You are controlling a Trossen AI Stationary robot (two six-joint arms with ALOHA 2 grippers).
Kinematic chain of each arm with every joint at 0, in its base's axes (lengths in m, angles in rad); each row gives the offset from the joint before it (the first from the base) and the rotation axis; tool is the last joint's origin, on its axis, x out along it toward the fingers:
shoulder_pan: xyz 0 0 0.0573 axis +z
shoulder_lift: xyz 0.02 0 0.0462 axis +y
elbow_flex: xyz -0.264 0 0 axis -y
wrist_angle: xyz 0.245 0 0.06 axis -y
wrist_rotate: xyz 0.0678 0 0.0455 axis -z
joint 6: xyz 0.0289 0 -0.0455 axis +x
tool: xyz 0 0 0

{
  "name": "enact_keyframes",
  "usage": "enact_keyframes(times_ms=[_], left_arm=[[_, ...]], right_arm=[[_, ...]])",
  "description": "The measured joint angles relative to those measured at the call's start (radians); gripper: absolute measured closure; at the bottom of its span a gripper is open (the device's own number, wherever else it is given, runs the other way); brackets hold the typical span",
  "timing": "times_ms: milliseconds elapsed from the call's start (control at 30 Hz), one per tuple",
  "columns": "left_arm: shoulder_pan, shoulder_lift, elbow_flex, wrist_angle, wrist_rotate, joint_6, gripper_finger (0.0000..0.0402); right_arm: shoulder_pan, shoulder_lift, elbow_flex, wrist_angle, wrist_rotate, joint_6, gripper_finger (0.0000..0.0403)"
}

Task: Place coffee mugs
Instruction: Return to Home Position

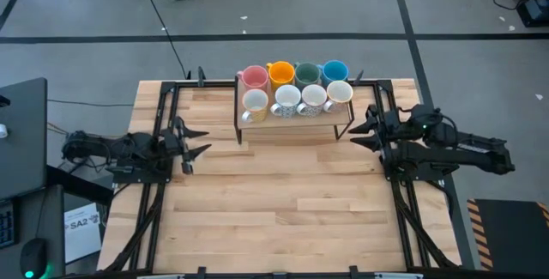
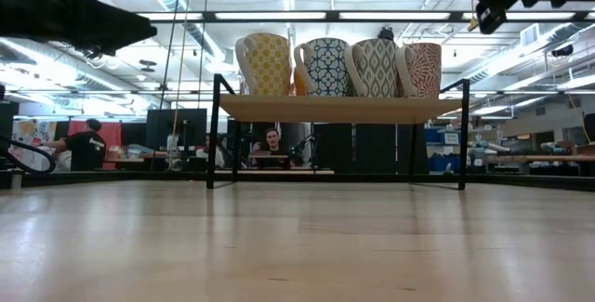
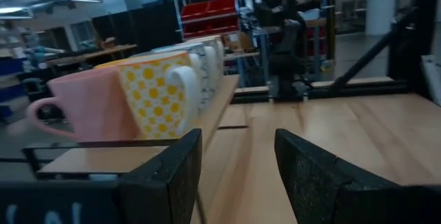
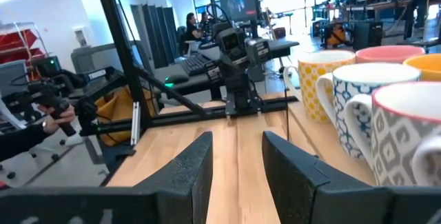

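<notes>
Eight coffee mugs stand in two rows on a small wooden shelf rack at the table's far middle. The far row holds a pink, an orange, a dark green and a blue mug. The near row holds a yellow-dotted mug and three patterned white ones. My left gripper stands open at the table's left side, pointing level toward the rack. My right gripper stands open just right of the rack, and the mugs are beside it. Neither gripper holds anything.
Black frame rails run along both sides of the table. Bare wood stretches from the rack to the near edge. A dark monitor stands off the left side. People sit at desks beyond the table's far edge.
</notes>
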Motion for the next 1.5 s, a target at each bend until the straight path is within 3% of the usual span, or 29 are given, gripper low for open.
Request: enact_keyframes(times_ms=[200,500,767,1033,1267,1500], left_arm=[[0.057,-0.077,-0.025,-0.015,0.000,0.020,0.0212],[0.120,-0.073,-0.045,-0.036,0.067,-0.009,0.0212],[0.166,-0.073,-0.045,-0.039,0.135,-0.024,0.0212],[0.194,-0.072,-0.045,-0.045,0.138,-0.028,0.0212],[0.209,-0.072,-0.045,-0.045,0.138,-0.028,0.0212],[0.220,-0.072,-0.045,-0.088,0.139,-0.028,0.0212]], right_arm=[[0.000,-0.101,-0.070,0.009,-0.001,0.003,0.0270],[0.000,-0.274,-0.147,0.007,-0.001,0.004,0.0270],[0.000,-0.276,-0.222,0.043,0.049,0.003,0.0270],[0.000,-0.277,-0.349,0.212,0.049,-0.010,0.0270],[0.000,-0.275,-0.403,0.229,0.058,-0.034,0.0270],[0.000,-0.272,-0.403,0.197,0.170,-0.079,0.0270]])
